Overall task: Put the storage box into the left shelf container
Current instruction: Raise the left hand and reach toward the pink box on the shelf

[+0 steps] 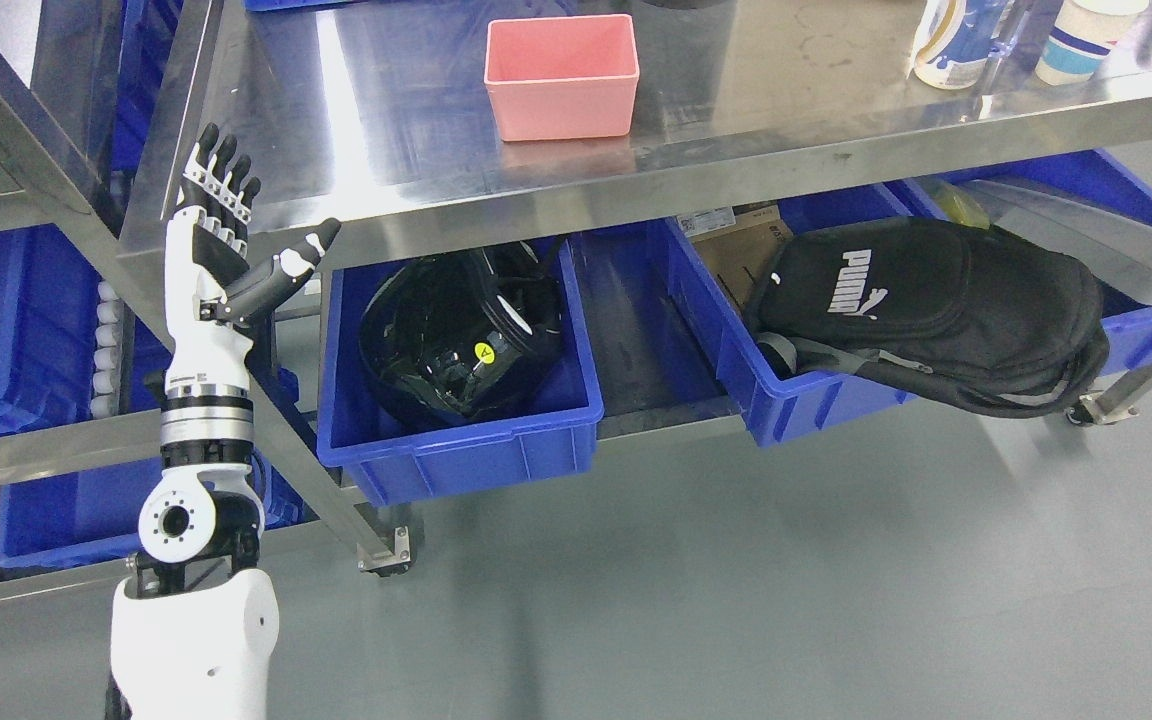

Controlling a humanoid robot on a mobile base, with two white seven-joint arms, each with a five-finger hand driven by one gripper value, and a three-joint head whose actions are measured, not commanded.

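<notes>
One robot arm rises from the lower left, white shell then a banded metal wrist, ending in the left hand [221, 235] — four black-tipped fingers straight and together, thumb stuck out to the right, holding nothing. It stands in front of the corner of a stainless steel table [416, 130], whose top is smooth and reflective. One pink storage box [561, 75] sits on that top — plastic, rectangular, open and empty — up and to the right of the hand, well apart from it. Under the top, two blue plastic bins stand out: the nearer bin [461, 450] just right of the hand holds a glossy black helmet [461, 335]; the farther bin [786, 395] carries a black fabric Puma backpack [936, 300]. Further blue crates [6, 330] fill the shelf at left. One paper cup stands at the table's far right.
</notes>
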